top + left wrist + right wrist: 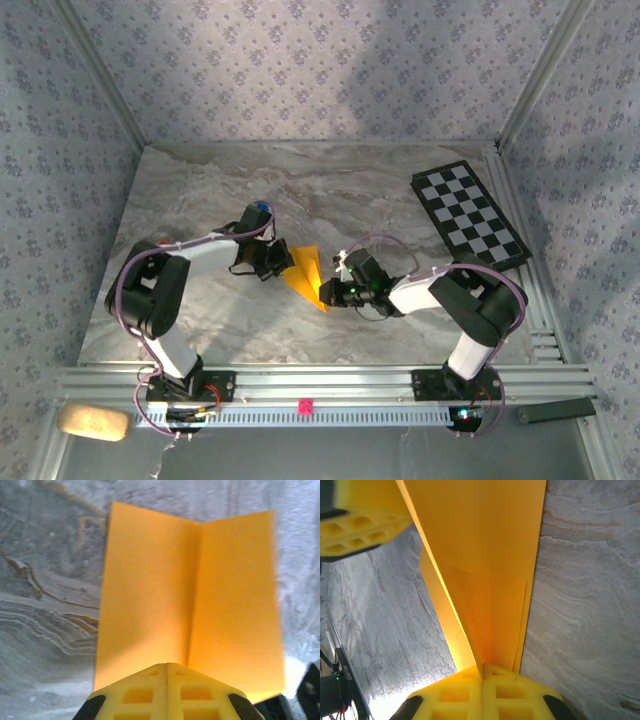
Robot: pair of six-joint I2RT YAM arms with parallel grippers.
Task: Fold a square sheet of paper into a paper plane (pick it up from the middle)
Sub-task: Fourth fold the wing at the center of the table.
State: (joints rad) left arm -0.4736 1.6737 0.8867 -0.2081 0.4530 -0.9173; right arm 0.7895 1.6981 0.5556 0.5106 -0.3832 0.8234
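Note:
The square sheet of paper (306,273) is orange-yellow and folded into a narrow angular shape with a centre crease. It sits mid-table between both grippers. My left gripper (279,262) meets its left edge. In the left wrist view the two creased panels (190,595) rise just beyond the left gripper (166,665), whose jaws are shut and cover the sheet's lower edge. My right gripper (334,291) is at the sheet's near point. The right wrist view shows this gripper (482,669) shut on the folded edge of the paper (485,570). The left fingers (360,525) touch the sheet's left side.
A black-and-white checkered board (468,215) lies at the right rear, near the metal side rail. A small blue object (262,207) shows beside the left wrist. A beige sponge (93,421) and a pink piece (305,406) sit at the front rail.

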